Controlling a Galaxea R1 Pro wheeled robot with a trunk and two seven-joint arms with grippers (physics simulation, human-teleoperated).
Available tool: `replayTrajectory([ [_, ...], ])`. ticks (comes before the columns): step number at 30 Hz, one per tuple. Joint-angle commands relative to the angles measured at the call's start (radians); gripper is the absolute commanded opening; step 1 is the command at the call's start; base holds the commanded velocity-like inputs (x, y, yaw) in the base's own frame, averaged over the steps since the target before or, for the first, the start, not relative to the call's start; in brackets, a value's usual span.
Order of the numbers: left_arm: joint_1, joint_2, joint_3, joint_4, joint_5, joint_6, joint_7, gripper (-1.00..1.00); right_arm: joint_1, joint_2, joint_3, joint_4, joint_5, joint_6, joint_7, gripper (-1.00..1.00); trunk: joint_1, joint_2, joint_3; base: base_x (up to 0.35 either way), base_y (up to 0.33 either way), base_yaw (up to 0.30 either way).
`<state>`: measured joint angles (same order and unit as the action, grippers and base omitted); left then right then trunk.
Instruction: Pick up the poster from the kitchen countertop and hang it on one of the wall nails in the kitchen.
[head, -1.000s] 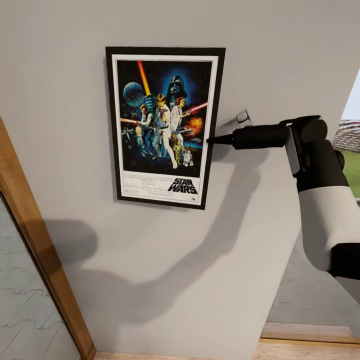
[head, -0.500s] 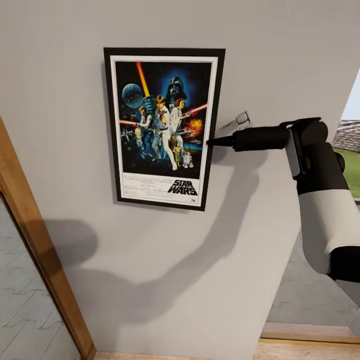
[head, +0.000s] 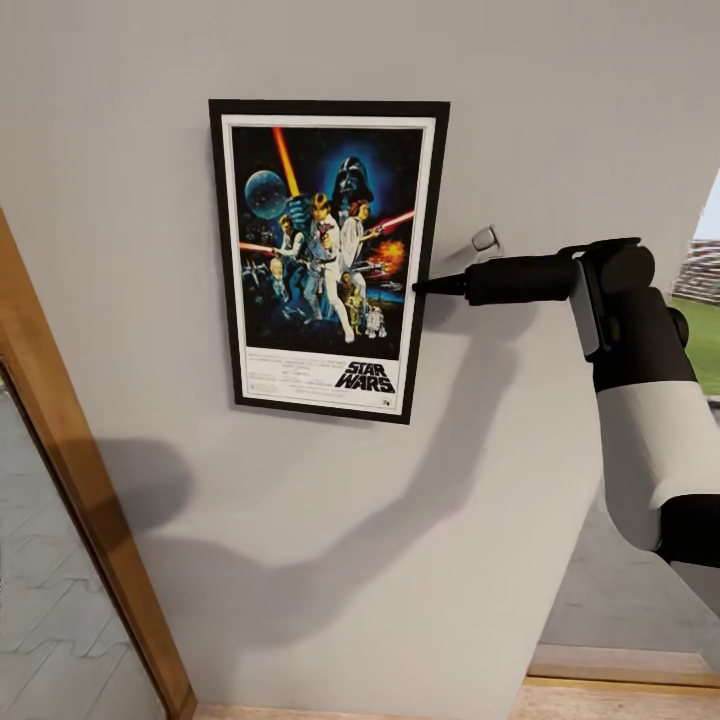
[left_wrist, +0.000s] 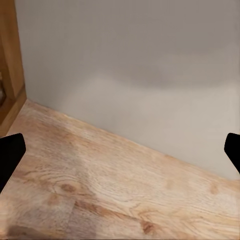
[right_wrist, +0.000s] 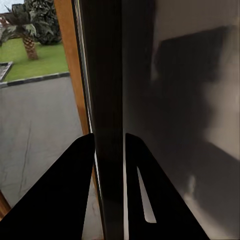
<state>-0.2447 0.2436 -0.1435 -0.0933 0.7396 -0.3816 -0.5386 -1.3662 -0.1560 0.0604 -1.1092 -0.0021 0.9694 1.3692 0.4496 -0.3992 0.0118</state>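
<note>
Hanging flat on wall (head: 560, 120), black-framed Star Wars poster (head: 328, 258); right gripper (head: 422, 286) clamping its edge.

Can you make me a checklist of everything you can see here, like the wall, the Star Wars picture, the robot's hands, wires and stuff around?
Surface: pale grey wall, with arm shadows on it.
Job's things: poster upright and flat against the wall; the nail cannot be made out.
Clutter: nothing seen.
Grippers: right gripper pinches the poster's right edge, the frame edge sitting between its fingers; left gripper open, its fingers wide apart over the wooden floor.
Cables: nothing seen.
Surroundings: wooden door frame at the left, window with grass outside at the right.
</note>
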Motion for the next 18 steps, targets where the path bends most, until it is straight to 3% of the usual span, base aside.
replayTrajectory([
  [1,0.000,0.000,-0.008,0.001,0.009,-0.004,-0.003,1.00,-0.001,0.000,0.001,0.000,-0.001,0.011,0.004,-1.00,0.000,-0.001,0.000,0.000,0.194,0.000],
  [7,-0.001,0.000,-0.008,0.001,0.009,-0.004,-0.003,1.00,-0.001,0.000,0.001,0.000,-0.001,0.011,0.004,-1.00,0.000,-0.001,0.000,0.000,0.126,0.000],
  [18,-0.001,0.001,-0.008,0.001,0.009,-0.003,-0.003,1.00,-0.001,0.000,0.001,0.000,-0.001,0.011,0.004,-1.00,0.000,-0.001,0.000,0.000,0.018,0.000],
])
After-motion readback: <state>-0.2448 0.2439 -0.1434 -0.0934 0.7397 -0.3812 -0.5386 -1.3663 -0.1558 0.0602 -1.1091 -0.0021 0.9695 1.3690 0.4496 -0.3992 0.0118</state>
